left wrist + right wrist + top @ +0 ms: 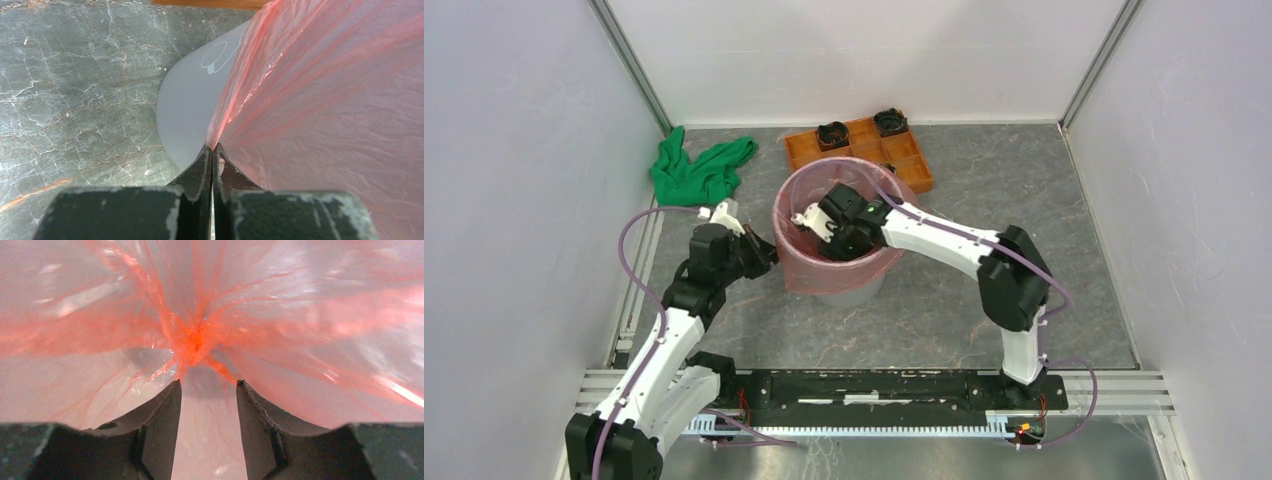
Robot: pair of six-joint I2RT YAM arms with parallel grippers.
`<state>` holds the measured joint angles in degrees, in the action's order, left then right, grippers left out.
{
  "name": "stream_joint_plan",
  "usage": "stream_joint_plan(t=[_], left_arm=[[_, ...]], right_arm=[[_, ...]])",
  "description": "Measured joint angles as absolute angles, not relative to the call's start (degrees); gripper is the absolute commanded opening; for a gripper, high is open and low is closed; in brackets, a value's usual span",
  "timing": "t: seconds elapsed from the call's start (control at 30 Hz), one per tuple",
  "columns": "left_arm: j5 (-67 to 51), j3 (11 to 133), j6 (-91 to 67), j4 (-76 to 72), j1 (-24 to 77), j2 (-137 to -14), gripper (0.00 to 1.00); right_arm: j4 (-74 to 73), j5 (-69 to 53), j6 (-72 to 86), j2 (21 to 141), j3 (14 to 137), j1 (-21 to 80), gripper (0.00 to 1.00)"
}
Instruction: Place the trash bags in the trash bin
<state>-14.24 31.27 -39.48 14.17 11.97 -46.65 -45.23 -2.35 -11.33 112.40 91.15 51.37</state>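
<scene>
The translucent red-orange trash bag [796, 268] lines the light grey trash bin [856, 292] at mid-table, its mouth folded over the rim and down the outer wall. My left gripper [769, 255] is at the bin's left side, shut on a fold of the bag's film [325, 100] just outside the grey bin wall [182, 115]; the fingertips [206, 160] pinch it tight. My right gripper [811, 222] reaches down inside the bin with its jaws open. In the right wrist view it [207, 387] points at the bag's gathered bottom seam [195, 342] and holds nothing.
An orange compartment tray [914, 165] with two black items stands right behind the bin. A green cloth [699, 170] lies at the back left. White walls enclose the table, and a metal rail [629, 300] runs along its left edge.
</scene>
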Motion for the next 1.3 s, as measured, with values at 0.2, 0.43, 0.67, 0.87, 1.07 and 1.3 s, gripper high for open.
stream_joint_plan(t=[0.2,0.43,0.67,0.87,1.07,1.3], left_arm=[[-14.0,31.2,-40.2,15.3,12.0,-43.5,0.18],[-11.2,31.8,-41.1,22.9,12.0,-38.9,0.48],[-6.3,41.5,-41.0,35.2,12.0,-32.5,0.85],[0.2,62.1,-37.8,42.5,12.0,-32.2,0.99],[3.6,78.5,-33.7,43.5,12.0,-32.3,1.00],[2.9,85.7,-31.0,39.9,12.0,-31.0,1.00]], right_arm=[[-43.2,-2.0,-8.7,103.9,91.1,51.4,0.62],[-41.3,-1.0,-7.4,99.4,91.1,51.4,0.76],[-40.5,1.1,-6.8,91.5,90.9,51.4,0.98],[-35.4,1.8,-6.9,71.3,86.7,51.3,0.98],[-27.1,5.6,-6.7,48.3,78.5,51.3,0.98],[-22.8,14.5,-7.5,33.1,73.5,51.3,0.98]])
